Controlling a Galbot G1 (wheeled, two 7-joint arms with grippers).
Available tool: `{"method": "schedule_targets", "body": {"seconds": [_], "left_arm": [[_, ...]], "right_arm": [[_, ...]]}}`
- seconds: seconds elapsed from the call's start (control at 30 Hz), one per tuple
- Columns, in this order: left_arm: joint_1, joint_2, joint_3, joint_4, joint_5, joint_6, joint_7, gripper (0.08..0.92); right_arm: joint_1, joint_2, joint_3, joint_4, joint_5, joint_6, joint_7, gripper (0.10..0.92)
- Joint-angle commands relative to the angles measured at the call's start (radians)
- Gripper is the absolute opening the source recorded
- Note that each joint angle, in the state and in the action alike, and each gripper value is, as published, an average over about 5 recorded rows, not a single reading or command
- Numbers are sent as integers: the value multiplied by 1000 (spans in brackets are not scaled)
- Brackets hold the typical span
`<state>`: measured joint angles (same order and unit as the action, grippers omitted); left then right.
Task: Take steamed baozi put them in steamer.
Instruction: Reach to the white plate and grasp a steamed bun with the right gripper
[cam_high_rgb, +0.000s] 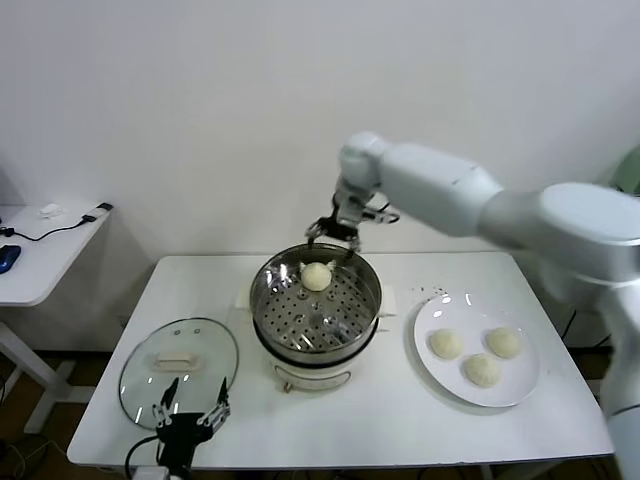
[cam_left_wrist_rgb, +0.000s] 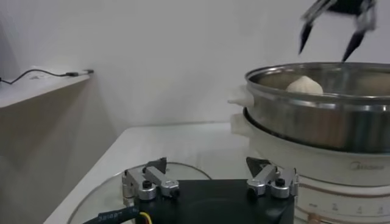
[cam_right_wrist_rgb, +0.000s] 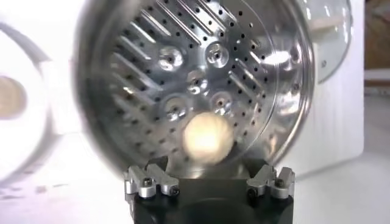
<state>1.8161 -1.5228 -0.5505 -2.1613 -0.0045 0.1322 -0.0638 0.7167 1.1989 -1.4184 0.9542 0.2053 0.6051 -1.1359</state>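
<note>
1. My right gripper (cam_high_rgb: 328, 240) hangs just above the far rim of the steamer (cam_high_rgb: 316, 340), fingers spread wide and holding nothing.
2. One bun (cam_high_rgb: 316, 276) sits on the perforated tray at the far side of the steamer, right below that gripper and clear of its fingertips. My right wrist view shows the same bun (cam_right_wrist_rgb: 208, 138) lying free on the tray, between the two finger mounts.
3. Three more buns (cam_high_rgb: 481, 356) lie on the white plate (cam_high_rgb: 430, 348), on the table to the right of the steamer.
4. My left gripper (cam_high_rgb: 188, 412) is parked low at the near left edge of the table (cam_high_rgb: 390, 420), fingers apart and empty, over the near rim of the glass lid (cam_high_rgb: 180, 368).
5. The lid lies flat on the table to the left of the steamer, handle up.
6. From my left wrist view the bun's top (cam_left_wrist_rgb: 304, 85) peeks over the steamer's steel rim, with the right gripper's dark fingertips (cam_left_wrist_rgb: 305, 36) above it.
</note>
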Motion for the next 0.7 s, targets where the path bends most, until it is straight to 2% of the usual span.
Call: {"method": "schedule_targets", "body": {"seconds": [0.03, 0.23, 0.37, 0.53, 0.7], "left_arm": [[3, 2, 7, -2, 7, -1, 0, 823], [3, 7, 3, 2, 1, -3, -2, 823], [-1, 4, 3, 3, 0, 0, -1, 823], [1, 2, -1, -1, -2, 1, -1, 823], [7, 2, -13, 1, -6, -1, -3, 823]], "right_arm": [[249, -292, -257, 189, 390, -267, -100, 823], [378, -533, -541, 450, 343, -643, 64, 823], [313, -619, -556, 557, 387, -761, 105, 823], [136, -633, -453, 557, 403, -862, 182, 823], [-70, -614, -295, 480, 362, -920, 226, 823]]}}
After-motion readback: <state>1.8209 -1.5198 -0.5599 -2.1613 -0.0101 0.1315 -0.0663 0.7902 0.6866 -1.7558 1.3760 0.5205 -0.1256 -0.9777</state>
